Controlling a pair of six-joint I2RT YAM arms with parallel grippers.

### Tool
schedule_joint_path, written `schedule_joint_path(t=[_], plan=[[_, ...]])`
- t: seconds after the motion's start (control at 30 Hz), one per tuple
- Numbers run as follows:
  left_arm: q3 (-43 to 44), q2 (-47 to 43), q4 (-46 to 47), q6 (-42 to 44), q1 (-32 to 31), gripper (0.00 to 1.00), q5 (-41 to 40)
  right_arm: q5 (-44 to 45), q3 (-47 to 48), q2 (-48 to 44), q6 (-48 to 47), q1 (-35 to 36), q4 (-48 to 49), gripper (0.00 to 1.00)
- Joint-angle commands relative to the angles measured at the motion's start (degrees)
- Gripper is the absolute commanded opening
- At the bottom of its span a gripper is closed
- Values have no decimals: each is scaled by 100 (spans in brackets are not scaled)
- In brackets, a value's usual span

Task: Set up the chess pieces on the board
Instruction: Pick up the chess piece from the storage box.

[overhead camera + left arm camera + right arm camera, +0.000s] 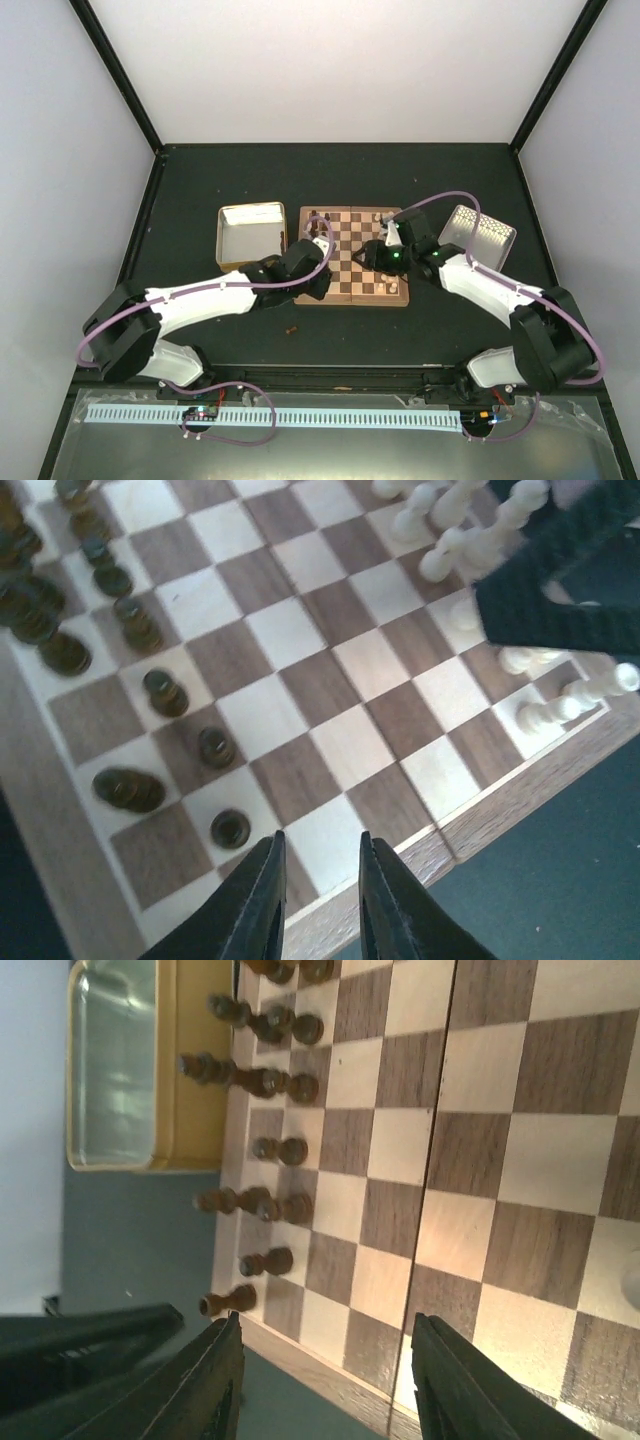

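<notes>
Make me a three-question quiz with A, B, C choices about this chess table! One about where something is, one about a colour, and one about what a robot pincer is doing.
1. Where is the yellowish rectangular tin compared with the square wooden chessboard?
A) to its left
B) to its right
C) on top of it

2. What colour are the tiny wooden chessmen standing nearest the tin?
A) pale cream
B) dark brown
C) red

3. What is the right pincer doing?
A) squeezing a chessman
B) shut and empty
C) open, holding nothing

Answers:
1 A, the top view shows the tin left of the board.
2 B, the right wrist view shows dark pieces lining the board edge beside the tin.
3 C, its fingers stand wide apart with only bare board between them.
</notes>
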Motion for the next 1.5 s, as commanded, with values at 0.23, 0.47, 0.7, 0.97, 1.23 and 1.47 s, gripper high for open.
schedule_joint_path(t=[0.23, 0.47, 0.7, 0.97, 1.23, 1.47], plan=[[-460, -1032, -2818, -2064, 64, 56, -626, 1118, -194, -282, -1397, 666, -460, 52], [-1313, -1207, -2372, -1739, 51, 47, 978, 1280, -324, -418, -1397, 843, -425, 53], [-1171, -860, -2477, -1291, -144, 44, 1156, 1392, -444, -528, -1293, 840, -412, 53], [-984, -459, -2475, -1160, -547, 45, 1258, 1441, -495, -518, -1224, 843, -419, 52], [-865, -619, -2632, -1016, -797, 47, 1278, 1369, -477, -376, -1216, 840, -408, 52], [-816, -861, -2892, -624, -1082, 50, 1497, 1374, -477, -362, -1219, 843, -396, 52]])
